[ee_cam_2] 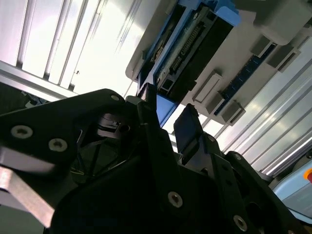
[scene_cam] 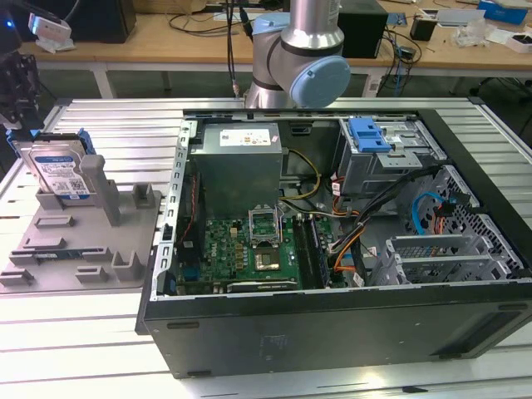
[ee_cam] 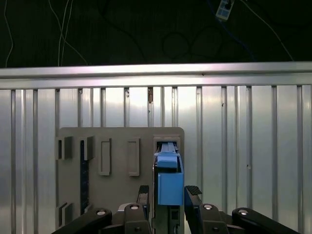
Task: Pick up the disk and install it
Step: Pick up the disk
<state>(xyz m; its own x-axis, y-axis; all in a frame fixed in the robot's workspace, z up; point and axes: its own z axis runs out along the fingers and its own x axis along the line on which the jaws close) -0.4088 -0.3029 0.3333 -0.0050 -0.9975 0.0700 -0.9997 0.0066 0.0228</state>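
**1. Disk position.** The disk [scene_cam: 56, 170] stands on edge in a slot of the fixture [scene_cam: 83, 249], on the fixture's far side in the exterior view. The fixture is a grey tray with raised blocks that rests on the bench [scene_cam: 75, 357]. Seating the disk upright leaves both broad faces free, so a two-finger grasp from above is possible. The labelled face looks across the rest of the fixture.

**2. End effector.** The end effector [ee_cam: 168, 192] hangs over the fixture at the disk's slot, pointing down. Its fingers [ee_cam: 193, 191] are spread, one on each side of the disk's blue top edge and in line with the broad faces. In the first wrist view one finger lies just beside the frame, and a dark gap shows at the other. The judgement is that nothing is clamped yet and the disk rests in the slot under its own weight.

**3. Case.** The case lies on its side just beside the fixture, on the exterior view's right. Its side panel is off, which exposes the interior from above. A bay [scene_cam: 371, 137] with a blue latch sits in the part of the case away from the fixture.

**4. Status.** The pick-up is judged to be at the straddling stage. The disk is not installed.
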